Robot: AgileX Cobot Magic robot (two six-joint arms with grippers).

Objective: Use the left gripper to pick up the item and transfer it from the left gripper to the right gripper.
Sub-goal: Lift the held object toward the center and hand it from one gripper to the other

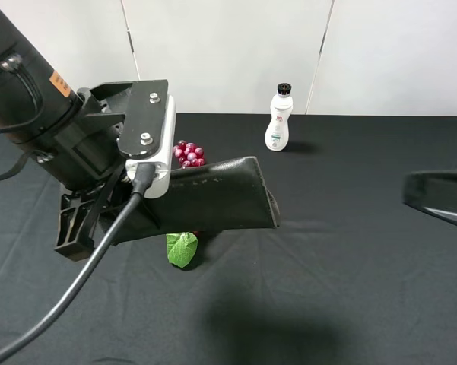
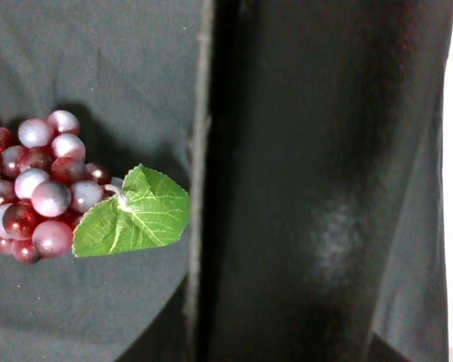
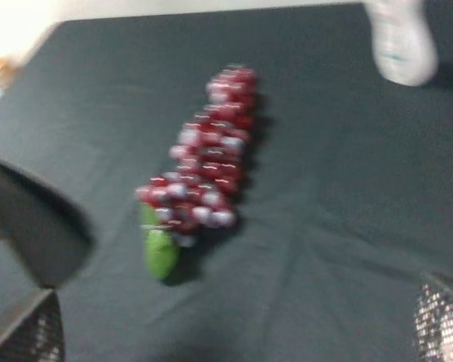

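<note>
My left gripper [image 1: 120, 217], with its white block and thick cable, is shut on the left end of the black case [image 1: 217, 198] and holds it level above the table. The case fills the right of the left wrist view [image 2: 309, 188]; parts of the fingers show at the bottom. The case's end also shows at the left in the right wrist view [image 3: 38, 226]. My right gripper [image 1: 439, 196] is blurred at the right edge, well apart from the case. In its wrist view the right gripper [image 3: 234, 332] is open and empty, with its fingertips [image 3: 22, 332] at the lower corners.
A red grape bunch [image 1: 188, 153] with a green leaf [image 1: 182, 249] lies on the black cloth under the case, also in the wrist views [image 2: 38, 181] [image 3: 207, 166]. A white bottle [image 1: 278, 119] with a black cap stands at the back.
</note>
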